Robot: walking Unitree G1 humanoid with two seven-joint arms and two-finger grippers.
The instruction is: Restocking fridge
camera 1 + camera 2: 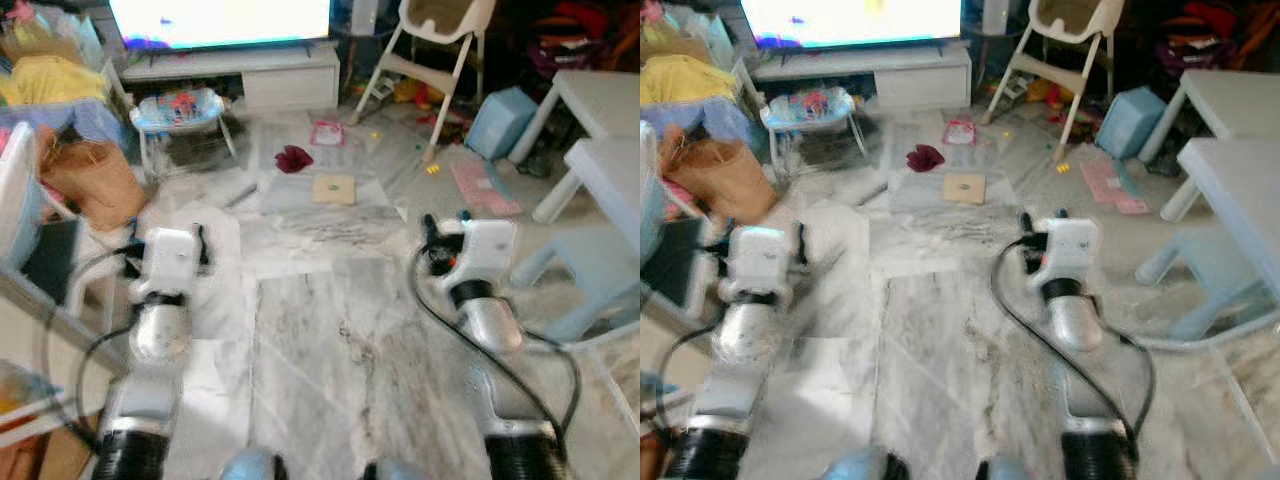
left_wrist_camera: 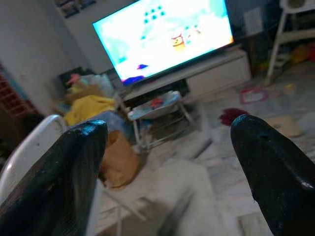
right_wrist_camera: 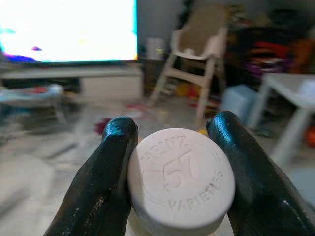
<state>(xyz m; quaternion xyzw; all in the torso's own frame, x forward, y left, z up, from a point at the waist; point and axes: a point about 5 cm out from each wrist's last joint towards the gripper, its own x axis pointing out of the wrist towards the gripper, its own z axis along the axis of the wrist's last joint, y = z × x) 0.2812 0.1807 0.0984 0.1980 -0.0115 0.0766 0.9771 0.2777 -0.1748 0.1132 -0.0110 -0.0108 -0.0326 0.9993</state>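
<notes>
Heinz bottle (image 3: 181, 183), one only, sits clamped in our right gripper (image 3: 177, 172), its white "57 Varieties" cap facing the wrist camera, long axis across the fingers; our left gripper (image 2: 167, 172) gapes empty.

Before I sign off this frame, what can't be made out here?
- Bottle under the white Heinz cap: body cut off by the right wrist view's lower edge, flanked by the right gripper fingers.
- TV picture: overexposed in the eye views.
- Floor clutter by the high chair: blurred, too small.
</notes>
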